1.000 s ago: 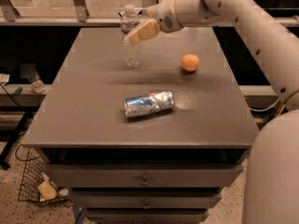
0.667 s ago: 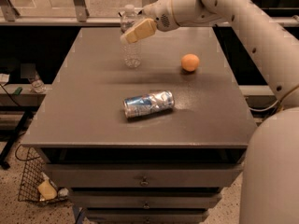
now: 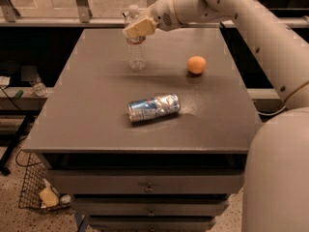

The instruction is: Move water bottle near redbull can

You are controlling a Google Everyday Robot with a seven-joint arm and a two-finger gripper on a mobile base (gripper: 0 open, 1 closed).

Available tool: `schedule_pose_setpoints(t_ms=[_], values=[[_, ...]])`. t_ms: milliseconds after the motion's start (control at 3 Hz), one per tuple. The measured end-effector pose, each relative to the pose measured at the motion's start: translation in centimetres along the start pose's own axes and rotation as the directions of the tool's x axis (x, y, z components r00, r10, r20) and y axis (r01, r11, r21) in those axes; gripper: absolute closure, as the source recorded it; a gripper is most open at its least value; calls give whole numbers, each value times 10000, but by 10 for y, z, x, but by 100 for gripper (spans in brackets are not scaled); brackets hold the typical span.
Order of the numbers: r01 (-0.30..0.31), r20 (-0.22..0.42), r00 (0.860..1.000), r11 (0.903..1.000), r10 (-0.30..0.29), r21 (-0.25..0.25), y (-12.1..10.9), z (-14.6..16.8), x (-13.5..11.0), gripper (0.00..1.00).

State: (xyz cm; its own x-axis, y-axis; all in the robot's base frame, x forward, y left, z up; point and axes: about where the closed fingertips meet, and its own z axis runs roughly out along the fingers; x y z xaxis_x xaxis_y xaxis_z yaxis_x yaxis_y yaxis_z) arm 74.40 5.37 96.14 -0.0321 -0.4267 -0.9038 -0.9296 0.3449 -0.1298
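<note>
The water bottle (image 3: 137,57) stands upright near the far edge of the table (image 3: 87,110). It is clear and ribbed, with a white cap, and the gripper (image 3: 138,28) is against its upper part. The redbull can (image 3: 153,107), blue and silver, lies on its side toward the table's middle, well apart from the bottle.

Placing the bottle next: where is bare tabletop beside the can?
Bare tabletop lies left of the redbull can and in front of it, to the near edge. Toward the orange it is tighter. The gripper is high on the water bottle, near the back edge.
</note>
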Motion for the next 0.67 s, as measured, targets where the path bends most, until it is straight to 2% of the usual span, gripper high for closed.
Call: schedule_pose_setpoints(t_ms=[333,667], values=[[47,-51,10000,10000,-47,-24,3,7,-2,64],[223,-169,9996,9997,-222,101,1,0,-7,87]])
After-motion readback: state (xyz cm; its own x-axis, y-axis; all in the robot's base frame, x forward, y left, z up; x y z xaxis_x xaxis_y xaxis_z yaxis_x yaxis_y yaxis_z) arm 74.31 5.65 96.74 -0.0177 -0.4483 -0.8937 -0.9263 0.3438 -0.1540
